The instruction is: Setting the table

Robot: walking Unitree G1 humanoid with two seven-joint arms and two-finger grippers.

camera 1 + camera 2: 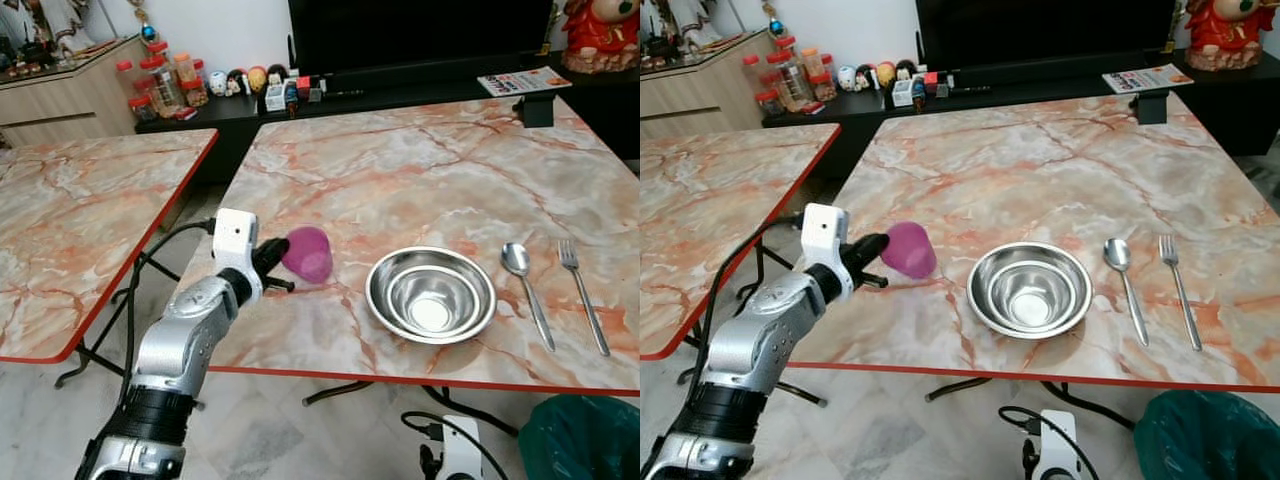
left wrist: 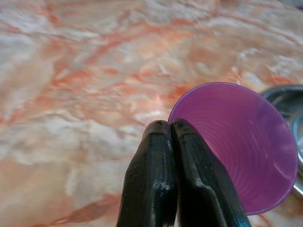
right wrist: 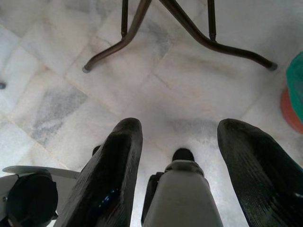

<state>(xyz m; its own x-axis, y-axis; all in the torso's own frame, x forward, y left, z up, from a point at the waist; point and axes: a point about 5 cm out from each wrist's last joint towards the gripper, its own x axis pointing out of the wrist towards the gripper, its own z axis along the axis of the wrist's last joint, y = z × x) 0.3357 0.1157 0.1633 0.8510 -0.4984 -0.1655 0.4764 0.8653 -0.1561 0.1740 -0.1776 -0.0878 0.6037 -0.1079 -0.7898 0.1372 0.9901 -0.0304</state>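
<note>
Left pincer [image 1: 283,262] clenched on the rim of the translucent purple plastic cup [image 1: 308,254], tipped sideways over the marble-patterned worktop [image 1: 420,170], left of the steel bowl [image 1: 431,294]. I judged it needed righting before release. Right pincer [image 3: 180,137] hung released.

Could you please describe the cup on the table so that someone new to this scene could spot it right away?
Look at the big marble table with the red edge. Near its front edge sits a steel bowl, with a spoon and fork on one side. On the bowl's other side, the left tool holds the cup tipped sideways: it is the table's only purple, see-through plastic item.
</note>
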